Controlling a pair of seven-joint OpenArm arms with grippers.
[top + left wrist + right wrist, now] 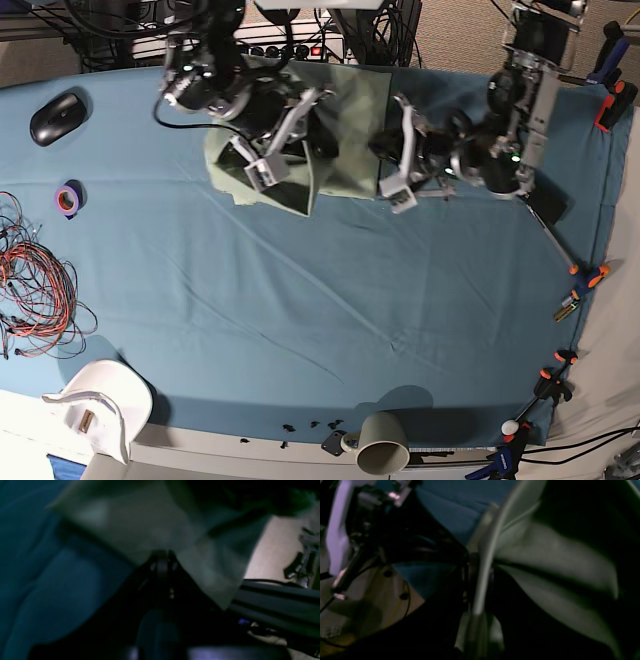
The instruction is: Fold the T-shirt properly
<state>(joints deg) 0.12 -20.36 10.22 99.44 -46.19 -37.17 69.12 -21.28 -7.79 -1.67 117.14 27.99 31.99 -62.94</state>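
Observation:
The pale sage-green T-shirt lies bunched at the far middle of the blue table cloth. My right gripper is on the base view's left, shut on a fold of the shirt, and lifts it into a ridge. In the right wrist view the shirt's edge runs between the shut fingers of the right gripper. My left gripper is at the shirt's right edge. In the left wrist view the left gripper is shut and empty near the shirt's hem. Collar and placket are hidden.
A black mouse, a purple tape roll and a tangle of orange wires lie at the left. A white holder and a grey cup stand at the front edge. Clamps grip the cloth's right edge.

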